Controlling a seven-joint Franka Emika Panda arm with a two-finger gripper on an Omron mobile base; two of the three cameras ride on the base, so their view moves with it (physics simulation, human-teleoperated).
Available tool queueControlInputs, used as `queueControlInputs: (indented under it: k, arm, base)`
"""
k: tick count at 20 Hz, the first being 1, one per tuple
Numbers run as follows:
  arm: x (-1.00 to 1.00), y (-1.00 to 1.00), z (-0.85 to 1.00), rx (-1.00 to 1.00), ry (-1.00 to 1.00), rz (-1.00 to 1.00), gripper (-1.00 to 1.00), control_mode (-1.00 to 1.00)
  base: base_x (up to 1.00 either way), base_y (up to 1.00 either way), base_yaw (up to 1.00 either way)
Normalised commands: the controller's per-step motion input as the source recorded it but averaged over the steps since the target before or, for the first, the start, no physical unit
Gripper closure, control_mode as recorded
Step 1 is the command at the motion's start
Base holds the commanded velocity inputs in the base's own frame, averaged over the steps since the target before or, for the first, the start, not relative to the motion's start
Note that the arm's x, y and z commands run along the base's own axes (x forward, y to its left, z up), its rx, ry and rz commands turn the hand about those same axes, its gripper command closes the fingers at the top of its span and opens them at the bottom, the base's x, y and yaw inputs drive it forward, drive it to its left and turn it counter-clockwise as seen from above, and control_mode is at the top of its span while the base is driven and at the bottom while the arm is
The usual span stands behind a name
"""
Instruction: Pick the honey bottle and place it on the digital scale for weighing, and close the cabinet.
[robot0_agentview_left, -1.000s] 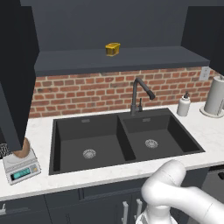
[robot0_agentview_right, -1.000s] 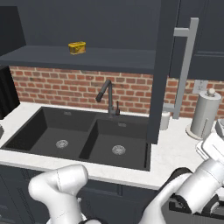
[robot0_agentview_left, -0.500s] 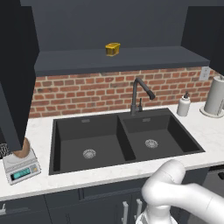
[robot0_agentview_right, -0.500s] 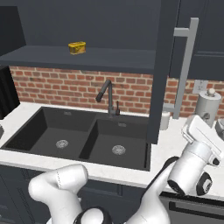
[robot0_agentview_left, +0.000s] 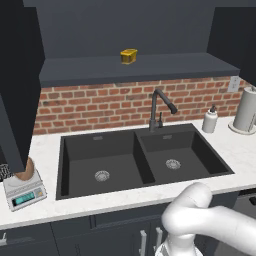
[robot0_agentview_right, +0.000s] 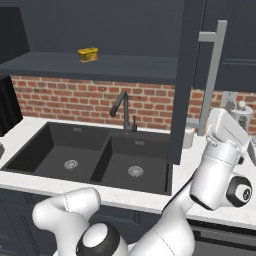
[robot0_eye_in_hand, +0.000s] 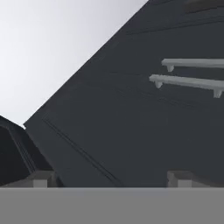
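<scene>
Your gripper (robot0_eye_in_hand: 109, 180) shows its two fingertips set wide apart with nothing between them, facing the dark panel of the cabinet (robot0_eye_in_hand: 144, 127), whose door (robot0_agentview_right: 184, 80) stands open. The honey bottle (robot0_agentview_left: 26, 170) already sits on the digital scale (robot0_agentview_left: 24, 191) at the counter's left end. I judge only the closing is left.

Arm: white, dark joints; rises from the base, elbow bent low in the left base view, forearm and wrist raised high at the right of the right base view. Gripper (robot0_eye_in_hand: 109, 179): fingertips (robot0_eye_in_hand: 40, 179) set wide apart at the foot of the hand view, nothing between them.
</scene>
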Motion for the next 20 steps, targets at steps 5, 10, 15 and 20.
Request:
queueControlInputs:
  k: [5,10,15,20]
  arm:
    - [-0.89,0.97,0.16,-0.04,-0.33,0.26,-1.0,-1.0]
    - [-0.82,1.0,0.0,-0.15,-0.35,0.21,-1.0,-1.0]
    - [-0.1,1.0,0.17,-0.14,-0.13,0.06,-1.0,-1.0]
    - [0.09,0.92,0.27,-0.15,0.14,0.0,-1.0,-1.0]
  base:
    - [0.0,0.0,0.0]
    - [0.0,0.0,0.0]
    - [0.0,0.0,0.0]
    - [0.0,0.0,0.0]
